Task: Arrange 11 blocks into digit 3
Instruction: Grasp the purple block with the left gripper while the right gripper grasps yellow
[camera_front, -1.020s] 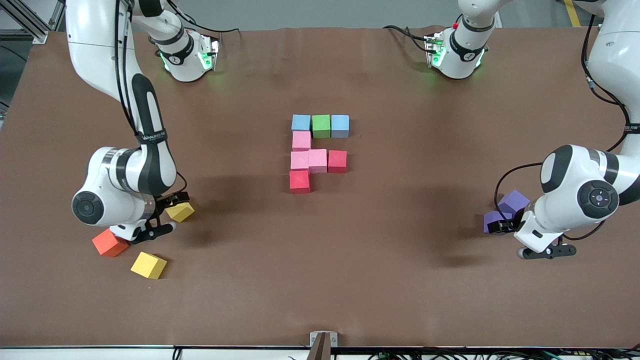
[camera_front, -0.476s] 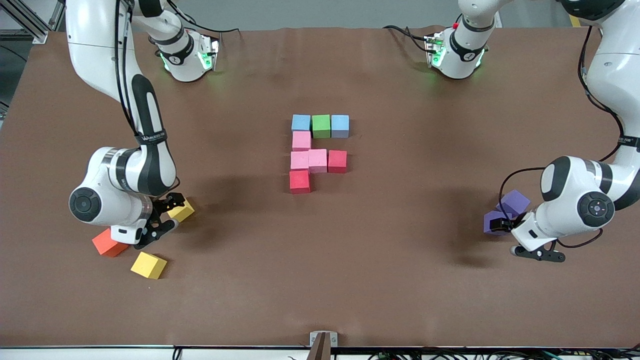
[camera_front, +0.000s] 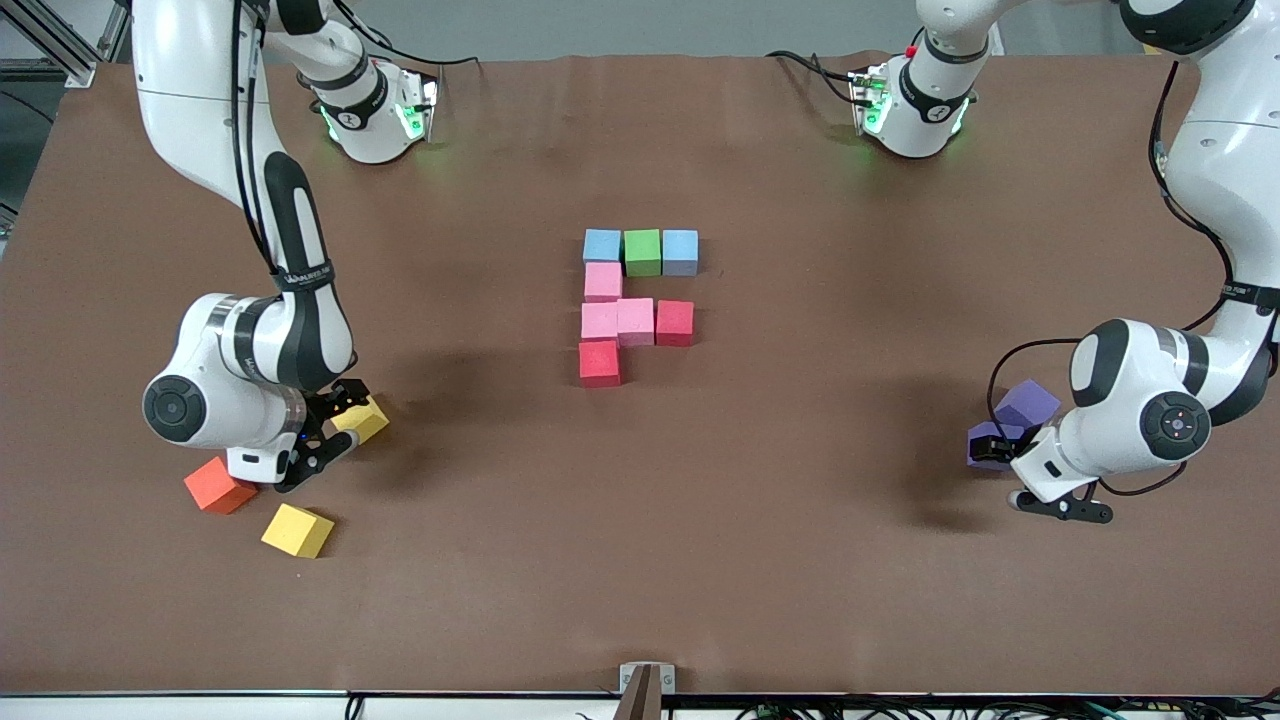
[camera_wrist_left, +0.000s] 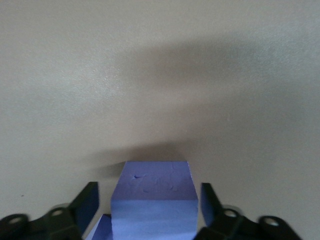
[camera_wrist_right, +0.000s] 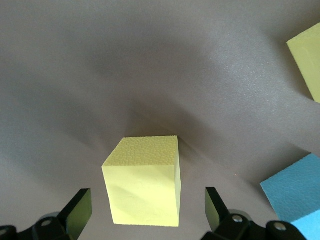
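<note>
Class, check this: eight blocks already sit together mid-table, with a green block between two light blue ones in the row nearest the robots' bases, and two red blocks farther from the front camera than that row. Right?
One error: the two red blocks lie nearer to the front camera than that row, not farther. The front view shows it. The green block does sit between the light blue ones, and eight blocks are grouped.

Front cam high, looks down across brown surface (camera_front: 700, 560), arm bases along top of frame. Left wrist cam very close, purple block (camera_wrist_left: 152, 200) at bottom centre; same block mid-right in front view. Right wrist cam close on yellow block (camera_wrist_right: 142, 180), mid-left in front view.
</note>
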